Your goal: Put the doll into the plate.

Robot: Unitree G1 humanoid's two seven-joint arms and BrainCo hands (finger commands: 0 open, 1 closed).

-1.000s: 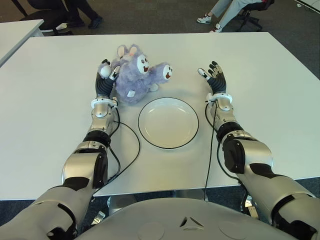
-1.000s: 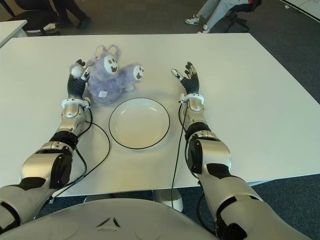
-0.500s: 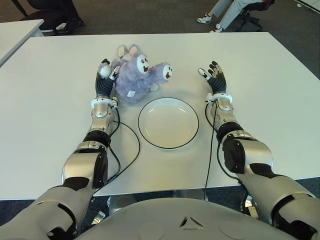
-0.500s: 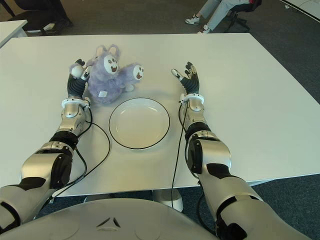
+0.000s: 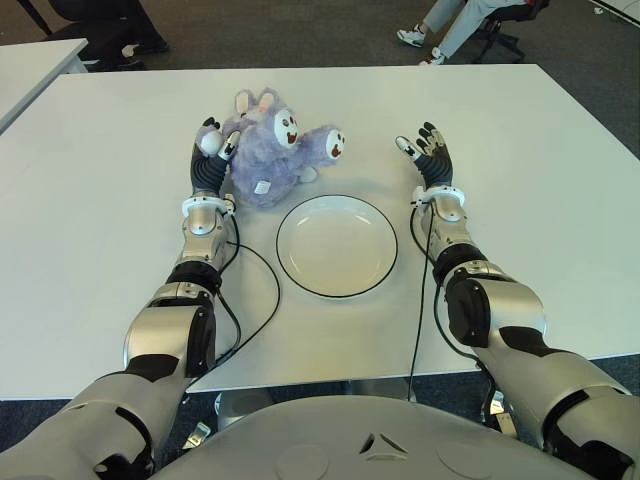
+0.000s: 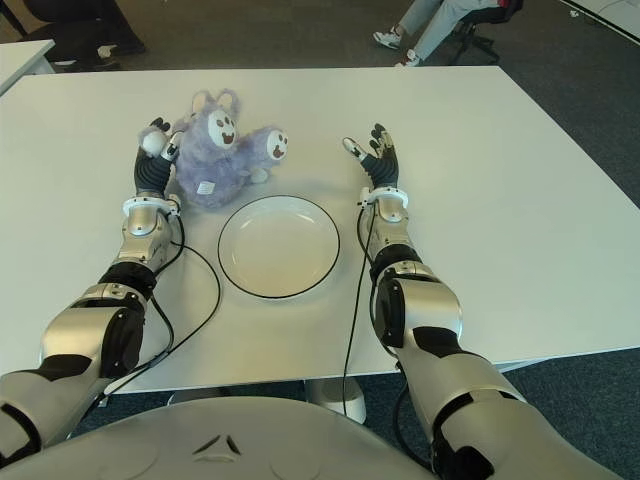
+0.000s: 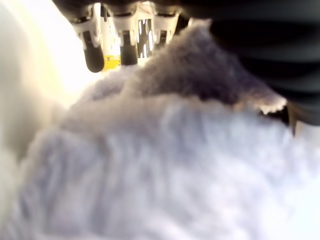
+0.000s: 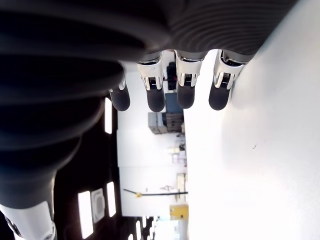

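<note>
Plainly, the doll (image 5: 272, 148) lay on the white bench (image 5: 520, 170), a lilac plush rabbit slumped just beyond the far-left rim of the plate (image 5: 337, 246) and not yet in it. The left hand (image 5: 211, 152) pressed against the doll's left flank, its fingers (image 7: 94, 50) reaching over the fur in the left wrist view. Whether they had closed into a real grip could not be told; the fur filled that view and hid the thumb.

The right hand (image 5: 428, 152) showed at the far right of the plate, well apart from the doll, fingers spread and holding nothing.

The step in hand appeared to be securing the doll. To do it well, the left hand would probably need to sink its fingers deep into the soft body rather than pinch loose fur, which could slip. A clear lift seemed wise before carrying it the short way toward the plate, so the trailing foot near the rim would not drag or nudge the plate. Setting it down over the plate's centre would likely keep it from flopping out.
</note>
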